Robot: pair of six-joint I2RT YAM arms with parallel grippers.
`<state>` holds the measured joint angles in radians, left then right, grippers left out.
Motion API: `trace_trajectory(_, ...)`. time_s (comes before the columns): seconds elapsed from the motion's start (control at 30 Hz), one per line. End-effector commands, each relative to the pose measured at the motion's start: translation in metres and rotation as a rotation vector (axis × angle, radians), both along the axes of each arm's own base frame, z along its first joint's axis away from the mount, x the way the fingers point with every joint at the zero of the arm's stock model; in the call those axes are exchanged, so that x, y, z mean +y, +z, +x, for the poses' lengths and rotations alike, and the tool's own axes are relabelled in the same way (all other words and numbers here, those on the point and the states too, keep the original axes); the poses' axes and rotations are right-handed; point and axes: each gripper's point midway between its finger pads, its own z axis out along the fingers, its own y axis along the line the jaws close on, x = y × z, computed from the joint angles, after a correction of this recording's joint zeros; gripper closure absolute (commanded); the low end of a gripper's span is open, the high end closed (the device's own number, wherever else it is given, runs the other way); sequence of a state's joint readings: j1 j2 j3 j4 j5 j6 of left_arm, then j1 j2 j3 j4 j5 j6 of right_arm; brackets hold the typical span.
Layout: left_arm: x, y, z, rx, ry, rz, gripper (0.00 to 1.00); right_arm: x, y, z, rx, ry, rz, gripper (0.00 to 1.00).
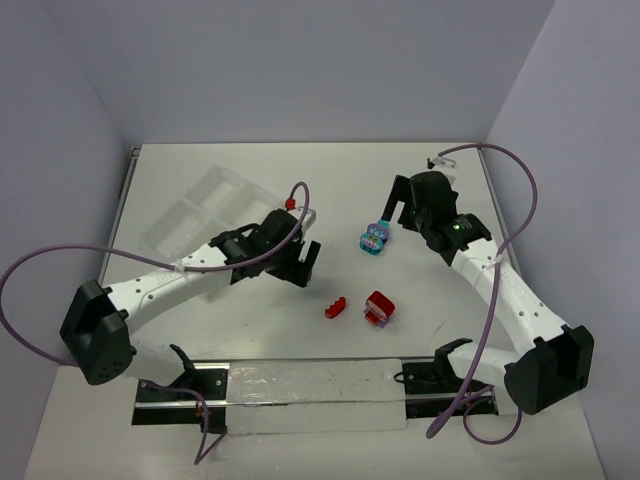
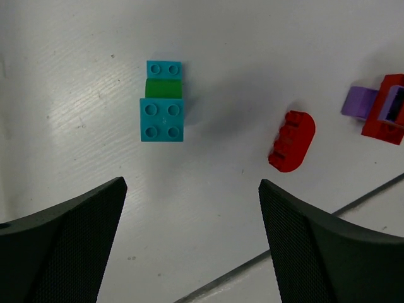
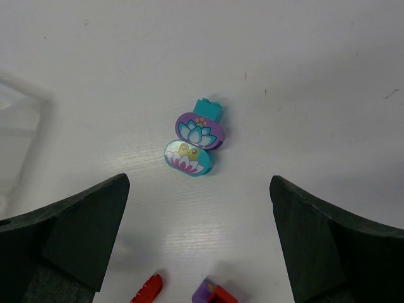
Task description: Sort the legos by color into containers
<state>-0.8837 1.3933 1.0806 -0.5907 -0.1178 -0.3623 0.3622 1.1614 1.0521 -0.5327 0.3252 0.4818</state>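
Observation:
A teal and green brick cluster [image 2: 163, 104] lies on the white table ahead of my left gripper [image 2: 192, 189], which is open and empty above it. The cluster is hidden under that gripper [image 1: 303, 262] in the top view. A red brick [image 1: 335, 307] and a red and purple cluster [image 1: 379, 308] lie near the table's middle. Both also show in the left wrist view, the brick [image 2: 291, 141] and the cluster [image 2: 382, 107]. My right gripper [image 3: 199, 186] is open and empty above a teal and purple lotus-print cluster [image 3: 194, 139], also seen from the top [image 1: 374, 237]. The white tray [image 1: 200, 215] stands at the back left.
A clear plate on a black metal rail [image 1: 300, 385] runs along the near edge between the arm bases. Grey walls close the table's left, back and right sides. A corner of the tray [image 3: 19, 107] shows at the left of the right wrist view.

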Motion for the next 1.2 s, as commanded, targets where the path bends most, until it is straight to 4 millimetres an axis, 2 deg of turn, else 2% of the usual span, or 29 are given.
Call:
trace_trajectory(0.0,-0.007,-0.006,0.018,-0.047,0.070,0.001,0.08,0.000,0.016,0.001,-0.058,-0.009,0.015,0.00)
trace_trajectory(0.2,-0.010,-0.025,0.032,-0.053,0.097,0.062,0.13,-0.003,0.015,-0.001,-0.059,-0.021,0.010,0.00)
trace_trajectory(0.37,0.002,-0.035,0.047,-0.091,0.141,0.184,0.17,-0.006,0.013,-0.001,-0.049,-0.031,-0.002,0.00)
trace_trajectory(0.57,0.000,-0.034,0.048,-0.101,0.123,0.174,0.27,-0.007,0.015,0.000,-0.049,-0.034,-0.016,0.00)
trace_trajectory(0.77,-0.007,-0.030,0.048,-0.097,0.112,0.143,0.29,-0.006,0.013,0.002,-0.041,-0.031,-0.017,0.00)
trace_trajectory(0.87,-0.012,-0.028,0.048,-0.093,0.101,0.120,0.35,-0.005,0.012,0.002,-0.035,-0.029,-0.013,0.00)
trace_trajectory(1.0,-0.016,-0.031,0.049,-0.086,0.094,0.114,0.38,-0.005,0.010,0.001,-0.029,-0.027,-0.015,0.00)
trace_trajectory(1.07,-0.018,-0.031,0.049,-0.085,0.090,0.111,0.45,-0.006,0.011,0.000,-0.032,-0.030,-0.016,0.00)
trace_trajectory(1.17,-0.020,-0.029,0.050,-0.087,0.089,0.108,0.47,-0.007,0.011,0.001,-0.030,-0.032,-0.022,0.00)
